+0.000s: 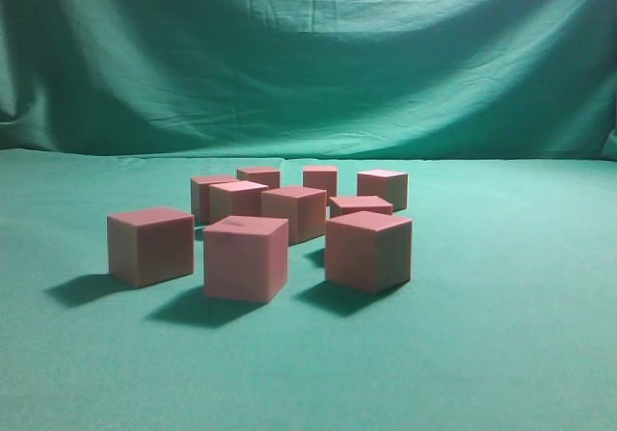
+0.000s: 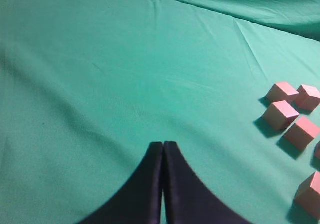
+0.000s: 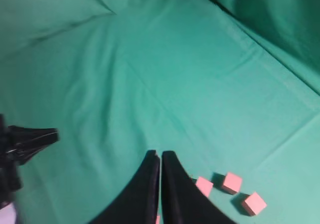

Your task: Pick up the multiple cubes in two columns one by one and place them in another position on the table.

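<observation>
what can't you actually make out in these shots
- Exterior view: how many cubes there are; front ones hide the back rows.
- Exterior view: neither tool appears.
- Left wrist view: right edge cuts off cubes.
- Right wrist view: the right tool covers part of a cube.

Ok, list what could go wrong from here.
1. The cubes sit tightly bunched, so a descending gripper could knock the neighbours of the one it targets.
2. Both the left gripper and the right gripper are shut and must open before grasping.
3. The table cloth is creased, so cubes may settle tilted.
</observation>
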You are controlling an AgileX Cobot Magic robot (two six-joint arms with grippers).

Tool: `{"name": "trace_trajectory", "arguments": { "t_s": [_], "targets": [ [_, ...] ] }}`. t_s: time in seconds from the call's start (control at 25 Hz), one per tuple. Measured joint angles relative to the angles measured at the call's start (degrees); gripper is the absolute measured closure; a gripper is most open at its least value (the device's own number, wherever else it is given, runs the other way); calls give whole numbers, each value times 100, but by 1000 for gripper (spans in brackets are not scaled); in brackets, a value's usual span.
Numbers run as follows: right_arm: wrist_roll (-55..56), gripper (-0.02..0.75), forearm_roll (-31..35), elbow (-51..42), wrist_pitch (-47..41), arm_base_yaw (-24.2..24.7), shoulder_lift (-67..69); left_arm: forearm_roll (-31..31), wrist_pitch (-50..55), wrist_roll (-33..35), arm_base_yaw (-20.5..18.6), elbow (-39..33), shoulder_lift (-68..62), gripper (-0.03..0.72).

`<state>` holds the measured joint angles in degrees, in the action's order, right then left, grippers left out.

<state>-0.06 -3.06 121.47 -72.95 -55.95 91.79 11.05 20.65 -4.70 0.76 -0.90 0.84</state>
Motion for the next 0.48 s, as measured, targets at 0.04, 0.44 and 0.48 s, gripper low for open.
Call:
{"name": "trace_trajectory", "arguments": {
  "t_s": [0.04, 0.44, 0.48],
  "targets": [
    [-142, 738, 123, -56, 0, 0, -140, 0, 0, 0, 0, 0, 0, 688],
    [-789, 738, 1166, -2942, 525, 0, -2485, 0, 0, 0, 0, 0, 0, 688],
    [-799, 738, 1188, -3332, 733, 0, -2748, 0, 0, 0, 0, 0, 0, 688]
  ]
}}
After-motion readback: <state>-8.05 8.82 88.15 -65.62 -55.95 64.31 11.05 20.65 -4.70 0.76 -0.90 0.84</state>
